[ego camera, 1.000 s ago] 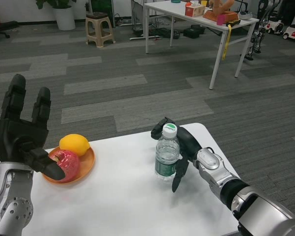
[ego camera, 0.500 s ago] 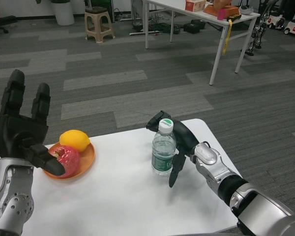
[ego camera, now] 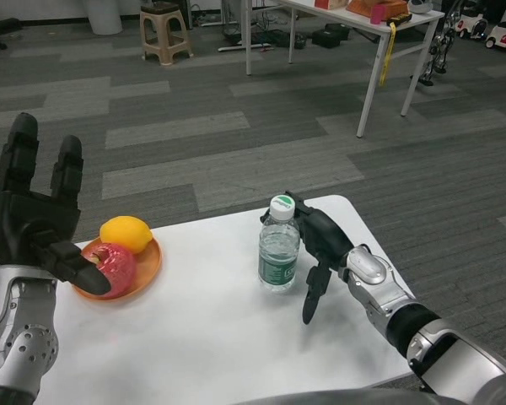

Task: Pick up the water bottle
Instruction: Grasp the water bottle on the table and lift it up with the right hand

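You have the white counter [ego camera: 202,337] filling the lower part of the head view, with grey carpet floor [ego camera: 236,126] beyond it and a second white table [ego camera: 367,25] far back at the upper right, near a beige stool [ego camera: 164,38]. Your left hand [ego camera: 34,219] is raised at the counter's left edge, fingers spread wide and upright, holding nothing. Your right hand [ego camera: 316,245] sits just right of the water bottle [ego camera: 278,253], its fingers apart and curved toward the bottle; you cannot tell whether any finger touches it, and nothing is gripped. The orange plate [ego camera: 148,266] lies at the left of the counter with 2 fruits on it, a yellow lemon [ego camera: 125,232] behind a red apple [ego camera: 114,266]. The water bottle stands upright near the counter's middle, well apart from the plate, clear with a green label and white cap [ego camera: 281,203].
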Tool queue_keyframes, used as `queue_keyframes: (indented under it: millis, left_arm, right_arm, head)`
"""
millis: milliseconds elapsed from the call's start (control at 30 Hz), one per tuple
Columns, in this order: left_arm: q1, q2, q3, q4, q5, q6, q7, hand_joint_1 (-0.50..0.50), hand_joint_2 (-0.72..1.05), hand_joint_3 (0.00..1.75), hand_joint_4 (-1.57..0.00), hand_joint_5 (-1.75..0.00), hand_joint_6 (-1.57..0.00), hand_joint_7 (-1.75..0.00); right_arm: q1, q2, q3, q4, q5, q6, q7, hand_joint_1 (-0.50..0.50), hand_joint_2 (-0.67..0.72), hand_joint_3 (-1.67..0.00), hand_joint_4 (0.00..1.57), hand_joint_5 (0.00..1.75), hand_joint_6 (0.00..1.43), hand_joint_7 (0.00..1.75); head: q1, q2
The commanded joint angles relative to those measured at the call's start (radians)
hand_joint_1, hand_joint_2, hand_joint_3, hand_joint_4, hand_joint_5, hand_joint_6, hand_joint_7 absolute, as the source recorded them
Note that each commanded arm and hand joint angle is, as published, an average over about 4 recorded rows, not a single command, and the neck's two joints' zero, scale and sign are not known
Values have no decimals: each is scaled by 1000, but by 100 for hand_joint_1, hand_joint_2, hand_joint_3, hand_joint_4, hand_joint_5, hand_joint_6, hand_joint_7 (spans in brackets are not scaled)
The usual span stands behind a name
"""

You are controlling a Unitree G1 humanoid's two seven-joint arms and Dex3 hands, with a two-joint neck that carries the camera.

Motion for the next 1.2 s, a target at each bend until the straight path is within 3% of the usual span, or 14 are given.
queue_keyframes:
  millis: [33,100,167,400,600,700,733,933,1200]
  left_arm:
    - [8,1,2,-4,0,2,-1,-49,-72,9,0,0,0,0]
    - [8,1,2,-4,0,2,-1,-48,-72,9,0,0,0,0]
    - [8,1,1,-4,0,2,-1,-48,-72,9,0,0,0,0]
    - [5,1,-1,-4,1,7,0,-50,-72,4,0,0,0,0]
    - [3,1,-1,-4,3,10,1,-50,-72,9,0,0,0,0]
    - [3,1,-1,-4,3,10,1,-50,-72,9,0,0,0,0]
    - [3,1,-2,-4,3,10,1,-50,-72,9,0,0,0,0]
    - [2,1,-1,-4,3,10,1,-50,-72,9,0,0,0,0]
    - [2,1,-1,-2,3,10,0,-50,-72,9,0,0,0,0]
  right_arm:
    - [24,-22,-17,-16,4,2,10,-42,47,0,0,116,0,168]
    - [34,-28,-27,-24,4,2,13,-42,47,0,0,145,0,171]
    - [42,-33,-36,-32,4,2,14,-42,47,0,0,160,1,175]
    - [68,-44,-59,-50,4,2,14,-42,47,0,8,175,3,175]
    - [103,-47,-93,-80,4,2,14,-42,47,0,23,165,4,168]
    - [108,-47,-102,-83,4,2,14,-42,47,0,8,170,2,166]
    - [105,-45,-103,-79,4,2,14,-42,47,0,3,167,1,162]
    - [70,-29,-87,-34,4,0,15,-42,44,0,0,102,0,131]
    - [-3,-9,-18,48,4,0,24,-42,47,0,0,48,0,101]
  head:
    - [-2,-3]
    - [-3,-6]
    - [-6,-9]
    - [-9,-15]
    - [-9,-16]
    - [-8,-15]
    - [-8,-15]
    - [-6,-13]
    - [4,-9]
